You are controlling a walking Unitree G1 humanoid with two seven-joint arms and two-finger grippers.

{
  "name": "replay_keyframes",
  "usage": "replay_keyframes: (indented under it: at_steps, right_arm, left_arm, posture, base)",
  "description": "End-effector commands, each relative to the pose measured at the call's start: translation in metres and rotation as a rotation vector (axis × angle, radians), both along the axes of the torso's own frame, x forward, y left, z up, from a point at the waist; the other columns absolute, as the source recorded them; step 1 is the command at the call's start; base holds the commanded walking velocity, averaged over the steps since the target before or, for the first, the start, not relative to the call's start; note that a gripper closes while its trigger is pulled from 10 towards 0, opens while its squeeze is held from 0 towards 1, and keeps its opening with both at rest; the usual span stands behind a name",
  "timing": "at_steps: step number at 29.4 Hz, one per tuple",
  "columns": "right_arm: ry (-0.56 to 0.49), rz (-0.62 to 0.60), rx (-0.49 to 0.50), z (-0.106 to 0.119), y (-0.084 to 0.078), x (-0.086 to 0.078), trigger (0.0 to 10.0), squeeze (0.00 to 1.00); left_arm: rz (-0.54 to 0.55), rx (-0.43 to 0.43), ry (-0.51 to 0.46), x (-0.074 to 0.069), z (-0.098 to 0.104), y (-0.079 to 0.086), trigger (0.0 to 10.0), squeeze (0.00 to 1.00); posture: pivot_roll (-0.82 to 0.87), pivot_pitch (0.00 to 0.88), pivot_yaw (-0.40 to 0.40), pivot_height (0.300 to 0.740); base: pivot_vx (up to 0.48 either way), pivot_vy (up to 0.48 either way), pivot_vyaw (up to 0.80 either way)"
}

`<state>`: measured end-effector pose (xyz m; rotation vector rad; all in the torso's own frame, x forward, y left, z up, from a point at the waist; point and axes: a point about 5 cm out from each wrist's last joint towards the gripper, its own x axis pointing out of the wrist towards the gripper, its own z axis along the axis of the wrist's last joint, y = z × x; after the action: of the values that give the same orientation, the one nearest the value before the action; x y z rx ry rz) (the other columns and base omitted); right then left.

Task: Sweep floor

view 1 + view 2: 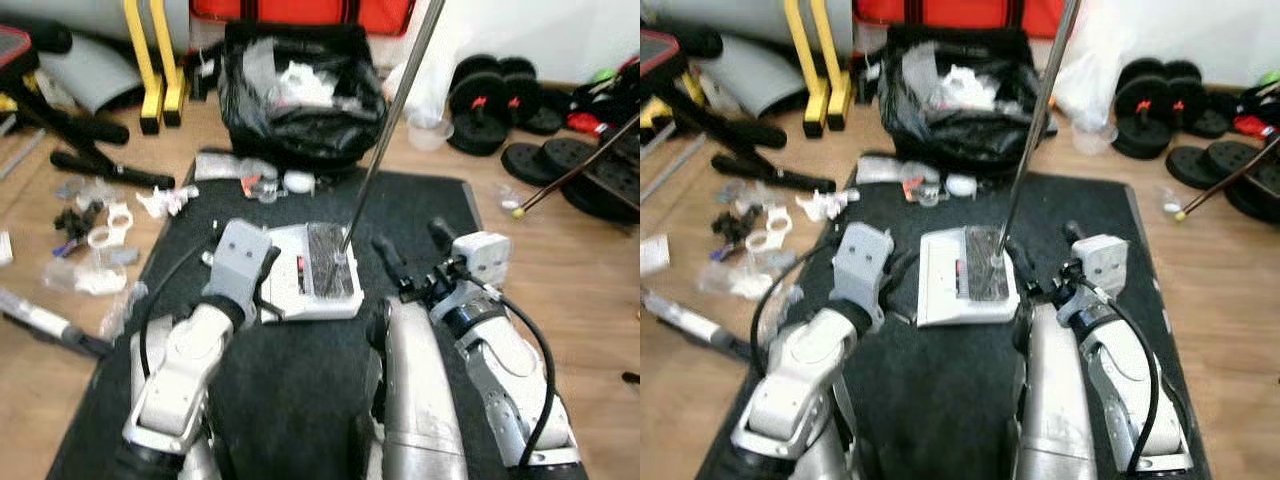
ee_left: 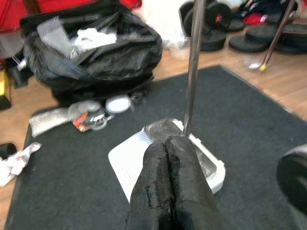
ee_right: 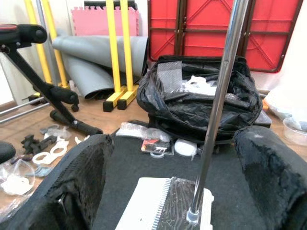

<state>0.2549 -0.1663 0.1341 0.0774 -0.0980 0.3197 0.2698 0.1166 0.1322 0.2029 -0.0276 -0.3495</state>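
A white dustpan (image 1: 300, 272) with a dark bristled head lies on the black mat (image 1: 420, 200), its metal pole (image 1: 395, 110) rising up and away. My left gripper (image 1: 266, 270) is shut at the dustpan's left edge; in the left wrist view its fingertips (image 2: 165, 146) press together just before the pan (image 2: 124, 158), with nothing seen between them. My right gripper (image 1: 412, 247) stands open to the right of the dustpan. In the right wrist view its fingers (image 3: 81, 167) spread wide on either side of the pole (image 3: 216, 105), apart from it.
A full black rubbish bag (image 1: 300, 95) sits at the mat's far edge, with small litter (image 1: 262, 185) before it. Plastic scraps (image 1: 95, 235) lie on the wooden floor at the left. Weight plates (image 1: 490, 100) and a stick (image 1: 570, 172) are at the right; a yellow stand (image 1: 155, 60) is behind.
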Motion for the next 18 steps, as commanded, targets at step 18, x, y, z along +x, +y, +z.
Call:
replay_keyframes:
  at_steps: [18]
  right_arm:
    - [0.039, 0.018, -0.035, -0.005, -0.006, 0.001, 10.0, 0.0]
  left_arm:
    - [-0.01, -0.069, -0.04, 0.011, -0.002, -0.006, 10.0, 0.0]
  posture:
    - [-0.21, 0.0, -0.124, 0.425]
  base:
    - [0.0, 0.0, 0.0]
